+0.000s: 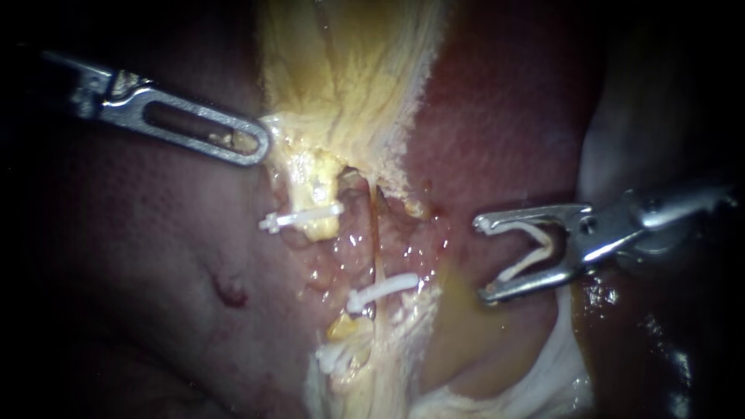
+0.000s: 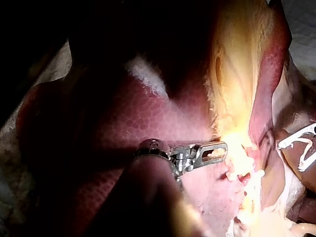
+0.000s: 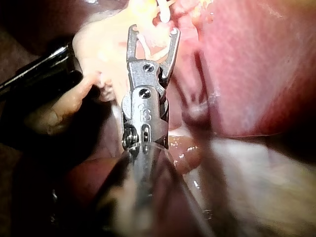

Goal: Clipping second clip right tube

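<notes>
My left instrument (image 1: 260,146) comes in from the upper left, its slotted jaws shut on the yellow edge of the gallbladder (image 1: 341,70); the left wrist view shows the same hold (image 2: 222,149). A thin right tube (image 1: 377,233) runs down the middle and carries one white clip (image 1: 382,288). The thicker yellow left tube (image 1: 320,194) carries another clip (image 1: 301,218). My right instrument (image 1: 481,260) stands well to the right of the right tube, apart from it, jaws wide and holding an open white clip (image 1: 531,252) between them, as the right wrist view also shows (image 3: 153,30).
A third white clip (image 1: 334,357) sits low on the yellow tissue. Dark red liver (image 1: 155,256) lies to the left and the right. Pale whitish tissue (image 1: 543,380) curls below my right instrument. A small red spot (image 1: 231,295) marks the liver surface.
</notes>
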`<state>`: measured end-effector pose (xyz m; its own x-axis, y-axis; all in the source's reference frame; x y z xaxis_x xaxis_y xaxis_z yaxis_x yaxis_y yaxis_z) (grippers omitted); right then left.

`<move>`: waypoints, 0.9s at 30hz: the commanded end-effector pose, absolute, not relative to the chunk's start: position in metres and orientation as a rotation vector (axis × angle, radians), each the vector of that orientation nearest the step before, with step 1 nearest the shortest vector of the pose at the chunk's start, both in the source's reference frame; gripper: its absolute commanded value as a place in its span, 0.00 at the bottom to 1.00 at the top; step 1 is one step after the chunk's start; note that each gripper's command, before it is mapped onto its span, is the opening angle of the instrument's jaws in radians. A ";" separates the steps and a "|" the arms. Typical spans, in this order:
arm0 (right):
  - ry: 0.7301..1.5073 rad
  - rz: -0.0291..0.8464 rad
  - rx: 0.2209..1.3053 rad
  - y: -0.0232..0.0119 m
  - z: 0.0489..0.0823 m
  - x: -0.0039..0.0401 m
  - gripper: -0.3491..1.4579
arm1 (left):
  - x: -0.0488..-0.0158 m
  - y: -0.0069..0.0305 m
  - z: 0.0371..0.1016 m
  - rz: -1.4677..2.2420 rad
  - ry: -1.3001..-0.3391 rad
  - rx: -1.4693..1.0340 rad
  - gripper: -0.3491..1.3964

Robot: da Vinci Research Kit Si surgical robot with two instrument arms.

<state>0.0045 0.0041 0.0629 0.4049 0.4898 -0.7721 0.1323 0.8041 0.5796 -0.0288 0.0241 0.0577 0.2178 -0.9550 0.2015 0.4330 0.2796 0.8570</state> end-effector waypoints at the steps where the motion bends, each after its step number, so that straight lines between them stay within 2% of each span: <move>1: 1.159 0.263 0.649 0.0040 0.0629 0.0050 0.46 | -0.0288 0.0241 0.0577 -1.100 -0.853 0.757 0.00; 8: 1.183 0.347 0.740 0.0035 0.0640 0.0070 0.46 | -0.0289 0.0240 0.0577 -1.103 -0.853 0.754 0.00; 13: 1.169 0.395 0.768 0.0030 0.0658 0.0080 0.46 | -0.0289 0.0240 0.0577 -1.103 -0.853 0.754 0.00; 27: 1.150 0.441 0.812 0.0029 0.0700 0.0101 0.47 | -0.0290 0.0239 0.0577 -1.102 -0.853 0.755 0.00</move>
